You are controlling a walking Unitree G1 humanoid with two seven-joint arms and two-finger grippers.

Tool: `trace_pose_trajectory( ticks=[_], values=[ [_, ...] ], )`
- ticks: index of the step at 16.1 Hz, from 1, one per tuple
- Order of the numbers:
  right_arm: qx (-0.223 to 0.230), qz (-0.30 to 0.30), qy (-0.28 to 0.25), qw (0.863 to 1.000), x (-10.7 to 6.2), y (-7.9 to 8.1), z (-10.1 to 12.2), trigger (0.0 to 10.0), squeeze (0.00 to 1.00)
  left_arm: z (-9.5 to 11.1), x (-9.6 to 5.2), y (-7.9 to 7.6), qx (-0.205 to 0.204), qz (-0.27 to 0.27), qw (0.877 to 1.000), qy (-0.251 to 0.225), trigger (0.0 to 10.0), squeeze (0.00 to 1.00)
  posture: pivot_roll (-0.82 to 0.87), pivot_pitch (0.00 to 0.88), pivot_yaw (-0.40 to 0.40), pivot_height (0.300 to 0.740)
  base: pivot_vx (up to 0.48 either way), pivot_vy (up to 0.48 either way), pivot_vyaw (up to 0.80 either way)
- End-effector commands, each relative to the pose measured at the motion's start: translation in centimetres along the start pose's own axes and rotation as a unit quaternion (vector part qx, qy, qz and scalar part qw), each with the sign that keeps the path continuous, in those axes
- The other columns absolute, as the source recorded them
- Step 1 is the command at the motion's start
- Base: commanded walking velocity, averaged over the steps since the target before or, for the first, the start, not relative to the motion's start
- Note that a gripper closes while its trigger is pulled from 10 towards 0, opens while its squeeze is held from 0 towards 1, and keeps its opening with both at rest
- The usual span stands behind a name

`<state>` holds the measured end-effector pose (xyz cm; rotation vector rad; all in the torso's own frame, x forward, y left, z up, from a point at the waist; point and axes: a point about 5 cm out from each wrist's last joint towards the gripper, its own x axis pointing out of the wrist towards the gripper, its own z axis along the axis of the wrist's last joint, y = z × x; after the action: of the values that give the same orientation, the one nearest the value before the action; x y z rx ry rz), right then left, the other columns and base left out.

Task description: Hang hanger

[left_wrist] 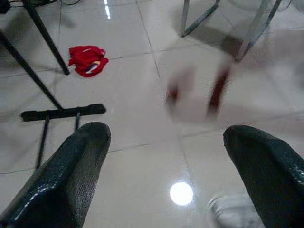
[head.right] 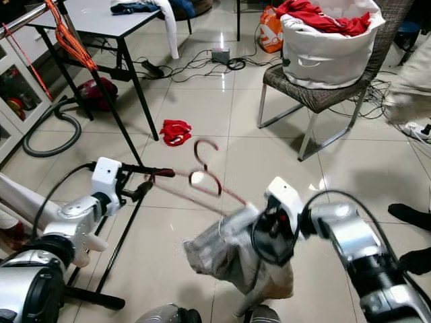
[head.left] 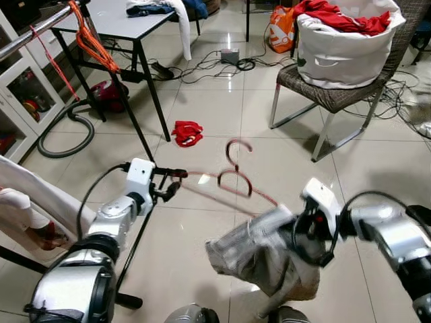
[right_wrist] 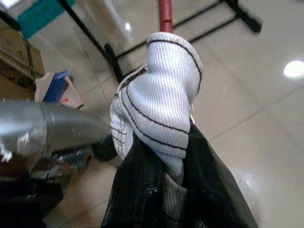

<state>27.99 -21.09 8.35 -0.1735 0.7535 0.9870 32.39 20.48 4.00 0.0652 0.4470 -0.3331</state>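
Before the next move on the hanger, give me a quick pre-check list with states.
1. Right gripper shut on the grey garment and the red hanger beneath it: ok.
2. Left gripper open, nothing between its fingers: ok.
3. Hanger hook free of snags: ok, it hangs over bare floor tiles.
4. Hook lined up with the rail: not ok, the rail sits far up at the robot's left.
5. Garment seated evenly on the hanger: cannot tell, the picture is blurred.
6. Red cloth on the floor near the rack legs: not ok, it may lie in the walking path.
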Motion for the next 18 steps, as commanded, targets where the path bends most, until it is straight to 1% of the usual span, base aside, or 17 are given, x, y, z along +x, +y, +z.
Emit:
trace_pose_trajectory(
  ticks=[1, 2, 3, 4, 5, 6, 7, 8, 9, 10, 11, 12, 13, 14, 15, 18],
  values=[
    [-0.035, 0.002, -0.043, 0.998, -0.9, -0.3, 2.4, 10.0, 0.00, -0.7, -0.7, 1.0, 0.014, 0.006, 1.000, 0.022, 10.0, 0.00, -0.18, 0.000, 0.123, 0.740, 0.000, 0.000, 0.00],
    [-0.046, -0.002, -0.045, 0.998, -1.2, -0.5, 2.8, 10.0, 0.00, -1.1, -1.0, 1.5, 0.022, 0.010, 0.999, 0.037, 10.0, 0.00, -0.18, 0.000, 0.120, 0.740, 0.000, 0.000, 0.00],
    [-0.049, -0.001, -0.045, 0.998, -1.3, -0.6, 2.9, 10.0, 0.00, -1.2, -1.1, 1.7, 0.026, 0.012, 0.999, 0.044, 10.0, 0.00, -0.18, 0.000, 0.118, 0.740, 0.000, 0.000, 0.00],
    [-0.059, -0.004, -0.035, 0.998, -1.3, -0.6, 2.9, 10.0, 0.00, -1.6, -1.3, 1.9, 0.035, 0.019, 0.997, 0.060, 10.0, 0.00, -0.18, 0.000, 0.113, 0.740, 0.000, 0.000, 0.00],
    [-0.073, -0.005, -0.025, 0.997, -1.3, -0.6, 3.0, 10.0, 0.00, -1.9, -1.3, 1.9, 0.058, 0.016, 0.995, 0.077, 10.0, 0.00, -0.18, 0.000, 0.113, 0.740, 0.000, 0.000, 0.00],
    [-0.072, -0.001, -0.029, 0.997, -1.3, -0.5, 3.2, 10.0, 0.00, -2.1, -1.4, 1.8, 0.097, 0.006, 0.991, 0.091, 10.0, 0.00, -0.18, 0.000, 0.109, 0.740, 0.000, 0.000, 0.00],
    [-0.076, 0.000, -0.033, 0.997, -1.4, -0.3, 3.5, 10.0, 0.00, -2.0, -1.3, 1.5, 0.145, -0.016, 0.984, 0.101, 10.0, 0.00, -0.18, 0.000, 0.108, 0.740, 0.000, 0.000, 0.00],
    [-0.085, 0.006, -0.035, 0.996, -1.4, -0.1, 3.8, 10.0, 0.00, -1.9, -1.2, 1.1, 0.171, -0.040, 0.979, 0.103, 10.0, 0.00, -0.18, 0.000, 0.108, 0.740, 0.000, 0.000, 0.00],
    [-0.093, 0.012, -0.040, 0.995, -1.4, 0.1, 4.2, 10.0, 0.00, -1.5, -1.0, 0.7, 0.183, -0.056, 0.977, 0.098, 10.0, 0.00, -0.18, 0.000, 0.111, 0.740, 0.000, 0.000, 0.00],
    [-0.109, 0.025, -0.047, 0.993, -1.5, 0.7, 5.0, 10.0, 0.00, -0.9, -0.6, 0.0, 0.207, -0.089, 0.970, 0.087, 10.0, 0.00, -0.18, 0.000, 0.111, 0.740, 0.000, 0.000, 0.00],
    [-0.119, 0.026, -0.052, 0.991, -1.7, 0.9, 5.6, 10.0, 0.00, -0.4, -0.4, -0.8, 0.221, -0.131, 0.964, 0.072, 10.0, 0.00, -0.19, 0.000, 0.115, 0.740, 0.000, 0.000, 0.00],
    [-0.125, 0.025, -0.056, 0.990, -1.9, 1.0, 6.0, 10.0, 0.00, -0.2, -0.3, -1.5, 0.229, -0.165, 0.957, 0.066, 10.0, 0.00, -0.19, 0.000, 0.117, 0.740, 0.000, 0.000, 0.00],
    [-0.126, 0.025, -0.058, 0.990, -1.9, 1.0, 6.1, 10.0, 0.00, -0.3, -0.4, -1.6, 0.231, -0.173, 0.955, 0.067, 10.0, 0.00, -0.19, 0.000, 0.117, 0.740, 0.000, 0.000, 0.00],
    [-0.133, 0.024, -0.062, 0.989, -2.2, 1.1, 6.5, 10.0, 0.00, -0.8, -0.6, -2.0, 0.237, -0.209, 0.946, 0.075, 10.0, 0.00, -0.19, 0.000, 0.118, 0.740, 0.000, 0.000, 0.00],
    [-0.136, 0.024, -0.063, 0.988, -2.3, 1.1, 6.7, 10.0, 0.00, -0.9, -0.7, -2.2, 0.238, -0.221, 0.943, 0.077, 10.0, 0.00, -0.19, 0.000, 0.118, 0.740, 0.000, 0.000, 0.00],
    [-0.161, 0.025, -0.070, 0.984, -3.4, 1.4, 7.8, 10.0, 0.00, -2.4, -1.2, -3.1, 0.257, -0.290, 0.915, 0.109, 10.0, 0.00, -0.20, 0.000, 0.114, 0.740, 0.000, 0.000, 0.00]
  ],
)
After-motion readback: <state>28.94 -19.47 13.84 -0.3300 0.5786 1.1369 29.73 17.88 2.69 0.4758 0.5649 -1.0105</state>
